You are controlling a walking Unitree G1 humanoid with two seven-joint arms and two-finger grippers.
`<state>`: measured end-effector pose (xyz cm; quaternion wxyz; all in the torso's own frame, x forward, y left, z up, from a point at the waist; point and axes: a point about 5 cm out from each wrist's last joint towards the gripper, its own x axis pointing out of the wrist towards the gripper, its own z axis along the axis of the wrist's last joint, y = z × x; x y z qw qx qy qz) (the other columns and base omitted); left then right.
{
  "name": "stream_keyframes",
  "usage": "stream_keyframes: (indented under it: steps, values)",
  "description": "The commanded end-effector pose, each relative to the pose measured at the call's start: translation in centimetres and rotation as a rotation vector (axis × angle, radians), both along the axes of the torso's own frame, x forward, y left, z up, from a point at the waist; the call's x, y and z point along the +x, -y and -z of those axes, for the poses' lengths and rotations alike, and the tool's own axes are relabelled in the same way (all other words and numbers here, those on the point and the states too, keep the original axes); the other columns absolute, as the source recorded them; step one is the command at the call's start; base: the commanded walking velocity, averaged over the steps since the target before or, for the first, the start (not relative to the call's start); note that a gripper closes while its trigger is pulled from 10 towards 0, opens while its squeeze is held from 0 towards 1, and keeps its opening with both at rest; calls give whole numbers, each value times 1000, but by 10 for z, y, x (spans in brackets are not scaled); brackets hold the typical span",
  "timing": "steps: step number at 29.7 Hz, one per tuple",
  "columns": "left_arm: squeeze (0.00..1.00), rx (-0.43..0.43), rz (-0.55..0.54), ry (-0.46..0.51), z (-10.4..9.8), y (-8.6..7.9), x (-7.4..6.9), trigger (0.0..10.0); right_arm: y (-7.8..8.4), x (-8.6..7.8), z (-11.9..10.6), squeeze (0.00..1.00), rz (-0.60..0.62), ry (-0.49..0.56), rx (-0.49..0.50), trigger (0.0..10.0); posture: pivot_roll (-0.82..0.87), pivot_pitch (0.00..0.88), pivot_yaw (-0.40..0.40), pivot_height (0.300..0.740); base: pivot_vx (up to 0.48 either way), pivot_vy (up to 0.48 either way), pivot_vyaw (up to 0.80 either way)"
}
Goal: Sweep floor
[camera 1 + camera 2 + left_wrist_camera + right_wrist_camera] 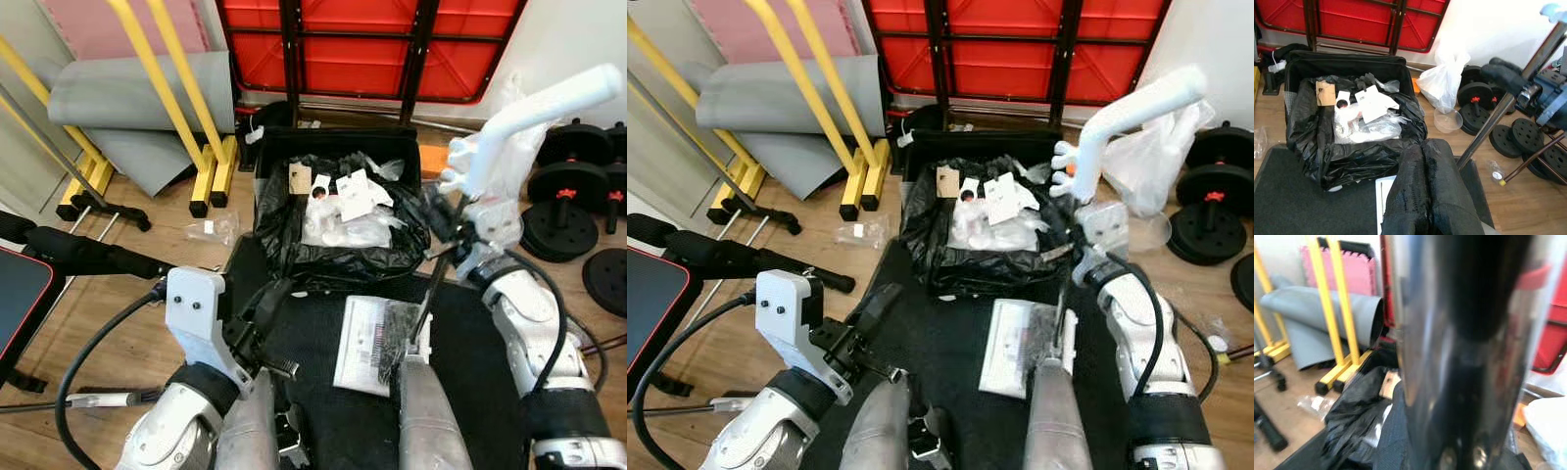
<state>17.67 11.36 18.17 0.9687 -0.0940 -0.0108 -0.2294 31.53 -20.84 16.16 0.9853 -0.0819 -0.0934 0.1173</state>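
My right gripper [454,233] is shut on a shiny metal pole [429,294] that carries a white handle [549,98] at its top; the pole slants down toward my legs, and its lower end is hidden. In the right wrist view the pole [1464,352] sits very close. My left gripper [1422,147] hovers low over a black mat [323,343], its black fingers [1410,196] pressed together with nothing held. Ahead stands a black bin [338,147] lined with a black bag and holding white litter [343,211]. A plastic-wrapped paper [370,345] lies on the mat.
Yellow frame legs [211,166] and rolled grey mats [137,93] are at the left, and a folded red table [362,44] stands behind the bin. Dumbbell plates [568,211], a white plastic bag [1444,78] and a clear cup [1447,120] are on the right. A small wrapper [211,228] lies on the wood floor.
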Motion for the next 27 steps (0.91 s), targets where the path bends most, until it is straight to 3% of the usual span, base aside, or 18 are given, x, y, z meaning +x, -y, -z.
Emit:
stream_keyframes:
  steps: [1,8,16,23,24,25,26,27]
  values:
    - [0,0,25,-12,2,-1,-2,10000,-3,0,-5,0,-7,50,24,0,-36,241,72,637,0,0,0]
    - [0,9,23,-7,-1,-3,-4,10000,-10,4,8,0,-42,-1,48,0,-15,271,91,637,0,0,0]
    - [0,20,26,-9,-3,-6,-6,10000,-17,15,-4,0,-75,46,35,0,8,283,110,637,0,0,0]
    - [0,32,30,-13,-3,-9,-7,10000,-23,21,-11,0,-177,50,32,0,22,287,126,637,0,0,0]
    - [0,36,32,-14,-3,-9,-7,10000,-24,21,-10,0,-216,37,9,2235,25,285,130,637,0,0,0]
    - [0,36,32,-14,-3,-9,-7,10000,-24,21,-10,0,-216,37,9,2235,25,285,130,637,0,0,0]
    - [0,39,33,-17,-3,-10,-8,10000,-22,21,-7,0,-234,20,-21,5176,26,281,133,637,0,0,0]
    - [0,39,33,-17,-3,-10,-8,10000,-22,21,-7,0,-234,20,-21,5176,26,281,133,637,0,0,0]
